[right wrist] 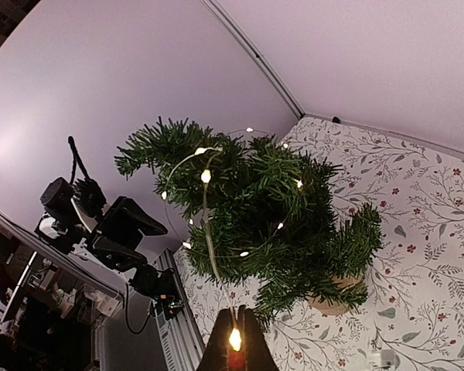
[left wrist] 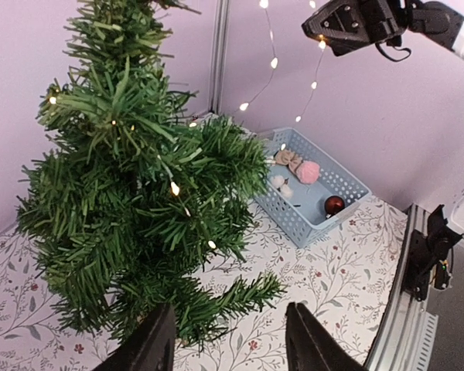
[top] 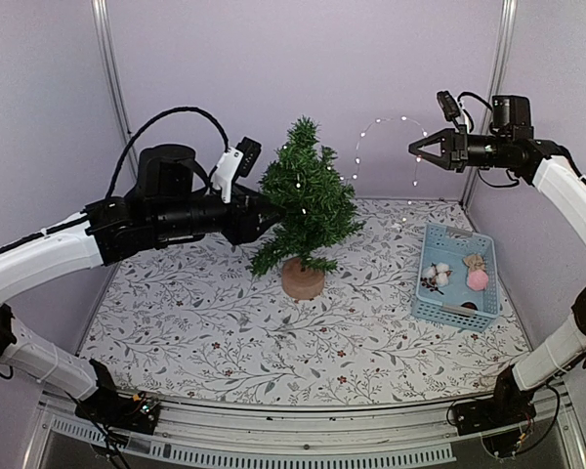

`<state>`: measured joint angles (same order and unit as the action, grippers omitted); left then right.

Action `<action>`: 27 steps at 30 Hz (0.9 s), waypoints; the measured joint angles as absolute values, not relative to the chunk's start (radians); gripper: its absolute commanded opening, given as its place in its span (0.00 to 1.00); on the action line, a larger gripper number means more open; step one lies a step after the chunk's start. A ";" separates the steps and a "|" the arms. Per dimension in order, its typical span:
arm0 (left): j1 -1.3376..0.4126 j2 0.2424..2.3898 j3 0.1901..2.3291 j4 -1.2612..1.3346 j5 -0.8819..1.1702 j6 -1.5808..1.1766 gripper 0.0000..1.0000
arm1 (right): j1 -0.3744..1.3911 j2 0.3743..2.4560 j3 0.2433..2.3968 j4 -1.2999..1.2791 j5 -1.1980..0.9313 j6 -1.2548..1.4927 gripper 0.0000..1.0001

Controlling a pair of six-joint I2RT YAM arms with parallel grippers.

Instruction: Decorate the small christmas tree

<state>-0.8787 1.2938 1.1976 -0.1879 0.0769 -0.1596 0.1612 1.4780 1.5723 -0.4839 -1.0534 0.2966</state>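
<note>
Blue plastic basket sits right on my floral worktop, one red bauble inside. One small christmas tree stands mid-worktop, the left pincer half open at its lower branches. Beyond, the right pincer pinches one light string.

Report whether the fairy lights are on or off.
On: bulbs on the light string glow across the small christmas tree and up to the right gripper.
</note>
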 measured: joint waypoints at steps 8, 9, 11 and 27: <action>-0.894 1.331 1.204 -0.105 0.093 -0.101 0.56 | 0.170 1.452 1.633 -0.486 -1.060 0.300 0.00; -0.897 1.331 1.204 -0.096 0.094 -0.095 0.56 | 0.170 1.450 1.645 -0.483 -1.062 0.304 0.00; -0.907 1.335 1.205 -0.078 0.094 -0.075 0.57 | 0.170 1.448 1.671 -0.467 -1.070 0.317 0.00; -1.121 1.430 1.195 0.091 0.026 0.102 0.68 | 0.341 1.352 1.469 -0.364 -1.051 0.443 0.00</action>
